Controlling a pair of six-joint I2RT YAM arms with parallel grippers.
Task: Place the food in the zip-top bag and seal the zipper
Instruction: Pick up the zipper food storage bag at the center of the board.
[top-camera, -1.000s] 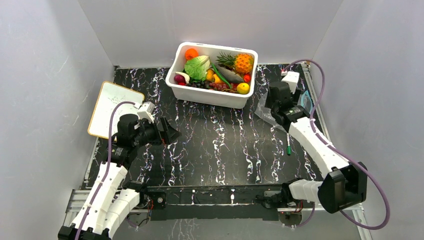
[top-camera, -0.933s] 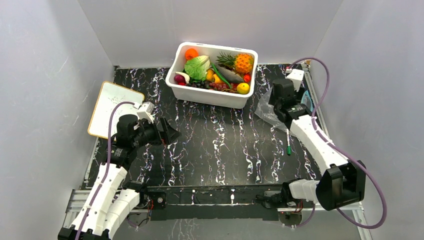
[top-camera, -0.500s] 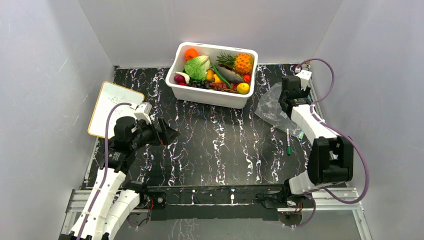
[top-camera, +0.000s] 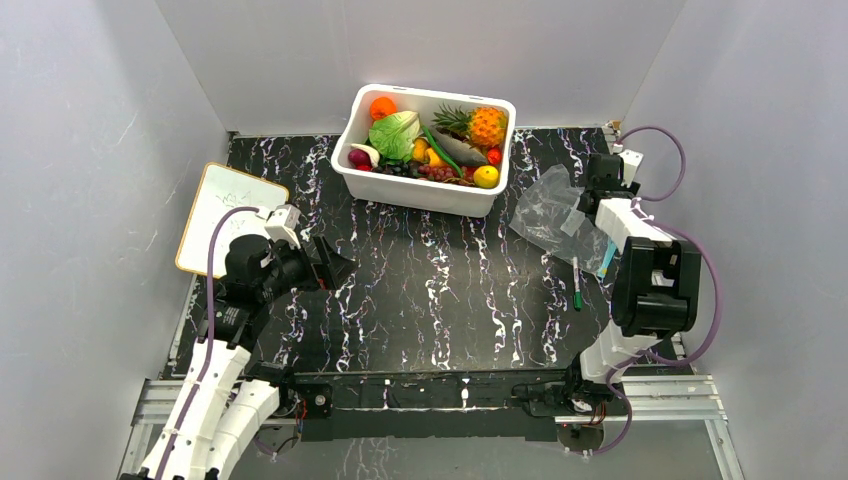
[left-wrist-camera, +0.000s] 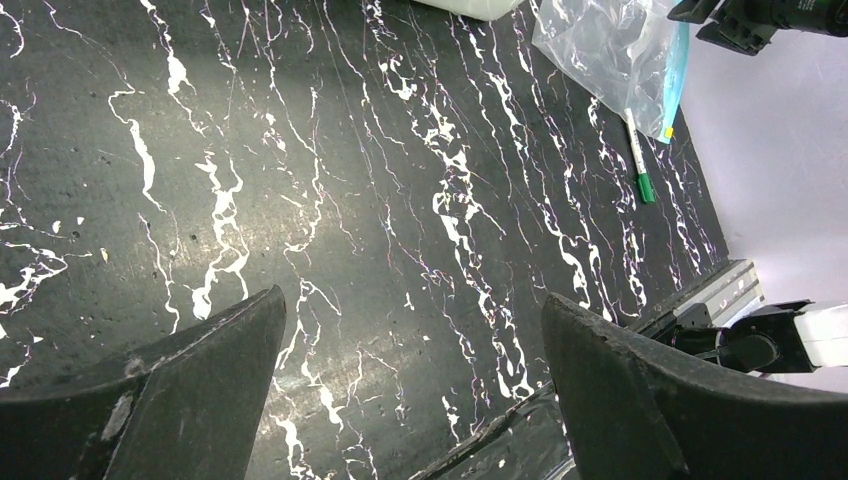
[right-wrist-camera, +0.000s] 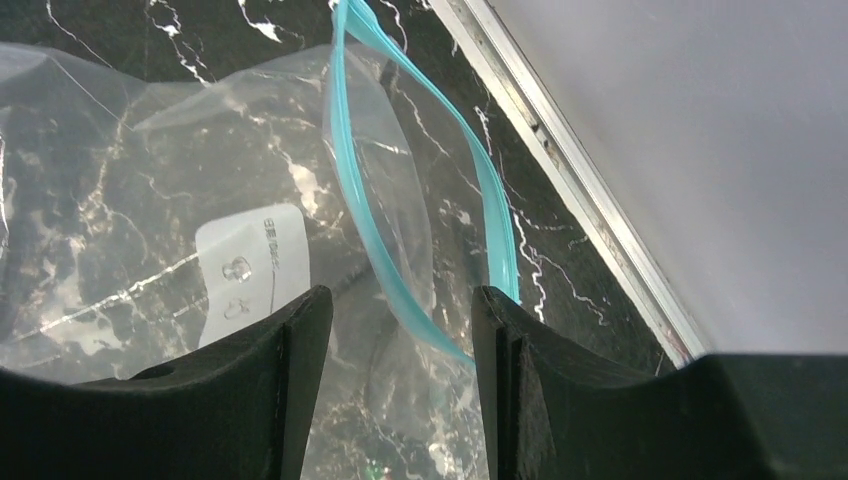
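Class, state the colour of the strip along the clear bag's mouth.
The zipper is teal-blue, clearest in the right wrist view.

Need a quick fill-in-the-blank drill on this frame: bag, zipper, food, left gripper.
The zip-top bag lies on the ____ side of the table.
Its teal zipper is ____, not sealed.
All the food sits in the white ____.
The left gripper holds ____.
Missing words: right; open; tub; nothing.
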